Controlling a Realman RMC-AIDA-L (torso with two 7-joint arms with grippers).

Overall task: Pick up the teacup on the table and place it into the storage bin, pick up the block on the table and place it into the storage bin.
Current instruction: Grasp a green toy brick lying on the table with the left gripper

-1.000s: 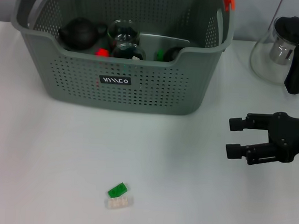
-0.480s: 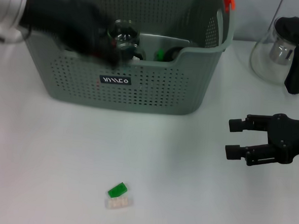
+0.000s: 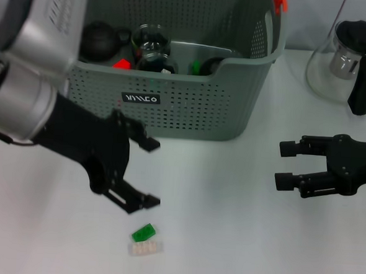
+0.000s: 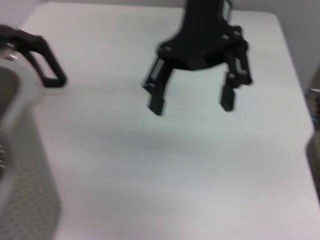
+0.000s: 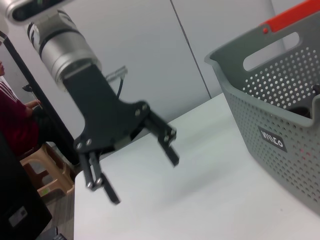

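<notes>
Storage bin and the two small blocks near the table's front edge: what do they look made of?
Storage bin: grey-green moulded plastic, matte, judging by the uniform perforations and rounded rim. Green block and pale block: probably hard plastic building bricks; studs show faintly on the pale one. The open left hand hangs above them.

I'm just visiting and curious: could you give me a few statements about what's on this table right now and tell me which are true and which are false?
1. The left gripper is open above the table. True.
2. The green block is in the bin. False: it lies on the table, beside a white block.
3. The right gripper holds a teacup. False: it is open and empty.
4. A glass pot stands right of the bin. True.
</notes>
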